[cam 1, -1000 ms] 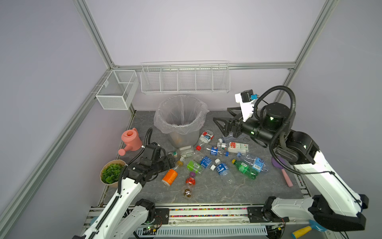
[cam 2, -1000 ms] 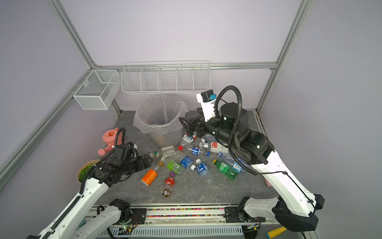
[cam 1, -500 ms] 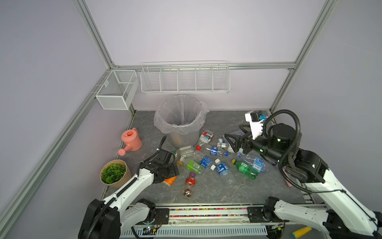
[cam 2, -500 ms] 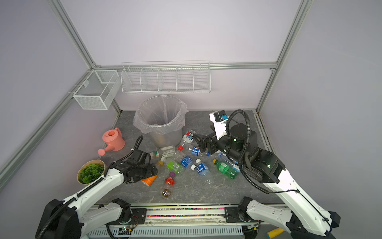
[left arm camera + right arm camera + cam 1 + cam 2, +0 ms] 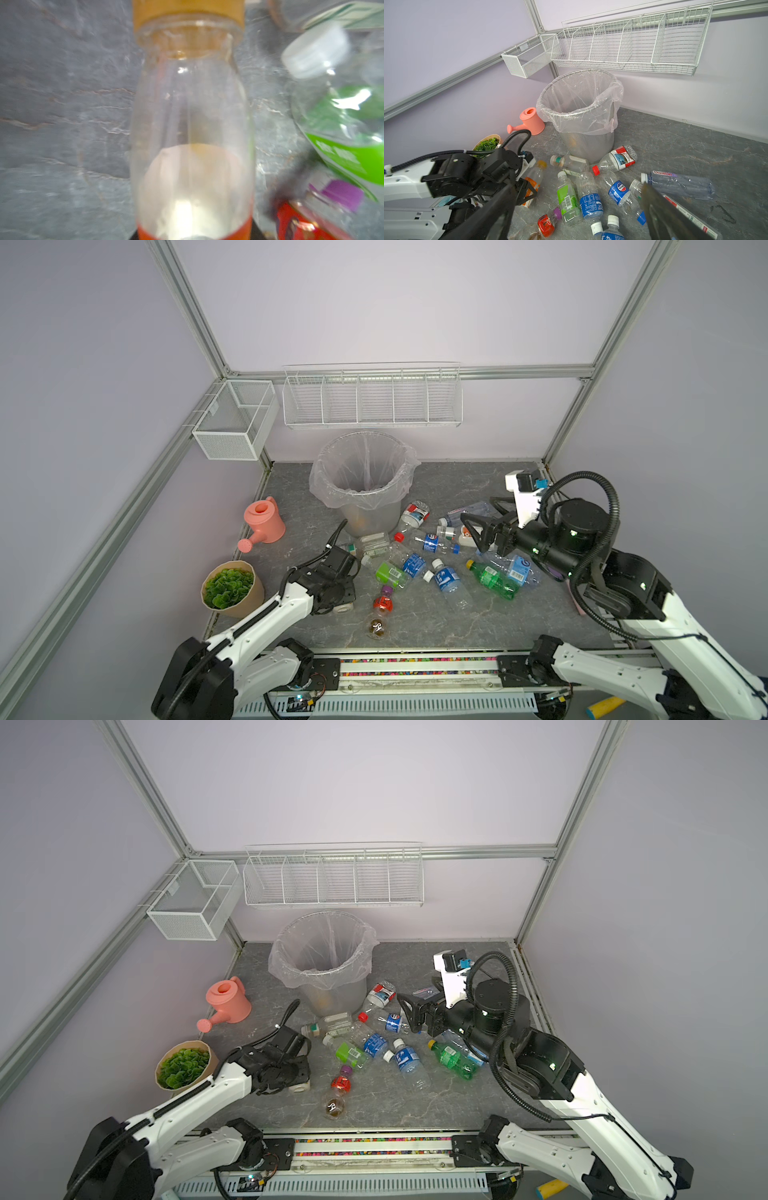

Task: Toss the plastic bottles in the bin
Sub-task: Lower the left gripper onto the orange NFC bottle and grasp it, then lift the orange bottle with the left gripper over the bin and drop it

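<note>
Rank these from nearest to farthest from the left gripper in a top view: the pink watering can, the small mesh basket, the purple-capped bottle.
From the left gripper, shut on the orange-labelled bottle:
1. Purple-capped bottle, just to its right.
2. Pink watering can, farther back on the left.
3. Small mesh basket, mounted high at the back left.

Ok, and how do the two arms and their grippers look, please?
Both arms, left arm and right arm, have white links and black joints. A black ribbed cable hose runs by each wrist. The right arm's joints show small green lights. The left gripper and right gripper are black, with triangular fingers; a white camera mount sits behind the right one.
</note>
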Tool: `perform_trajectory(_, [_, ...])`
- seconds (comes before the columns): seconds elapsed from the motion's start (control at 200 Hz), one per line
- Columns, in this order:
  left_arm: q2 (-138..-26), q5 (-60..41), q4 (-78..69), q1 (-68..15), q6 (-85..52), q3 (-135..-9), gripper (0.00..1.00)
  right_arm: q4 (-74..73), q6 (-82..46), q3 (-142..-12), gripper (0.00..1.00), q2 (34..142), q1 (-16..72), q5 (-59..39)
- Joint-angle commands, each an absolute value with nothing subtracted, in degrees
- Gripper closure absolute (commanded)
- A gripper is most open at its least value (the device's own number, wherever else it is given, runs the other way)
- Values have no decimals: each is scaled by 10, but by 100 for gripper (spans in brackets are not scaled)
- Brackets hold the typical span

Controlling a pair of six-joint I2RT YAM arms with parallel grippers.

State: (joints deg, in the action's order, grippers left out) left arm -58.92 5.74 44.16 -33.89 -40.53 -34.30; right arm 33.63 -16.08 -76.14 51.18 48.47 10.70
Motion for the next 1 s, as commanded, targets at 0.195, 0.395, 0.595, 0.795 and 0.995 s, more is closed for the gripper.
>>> perform_trajectory(0.195, [-414,148,582,-341,-386,-647,77,339,-181,-739,4,485,482,113])
perform_trajectory(0.395, [-544,177,603,-341,-271,-915,76,332,-192,-736,4,487,483,103])
perform_trajectory(0.595, [-671,190,527,-341,-206,-1021,74,338,-200,-738,4,484,483,100])
perform_trajectory(0.795, [-838,195,550,-332,-157,-1118,70,352,-201,-742,4,479,483,98])
perform_trajectory(0.995, [-1002,86,685,-259,-167,-1320,1,366,-203,-751,4,466,483,97])
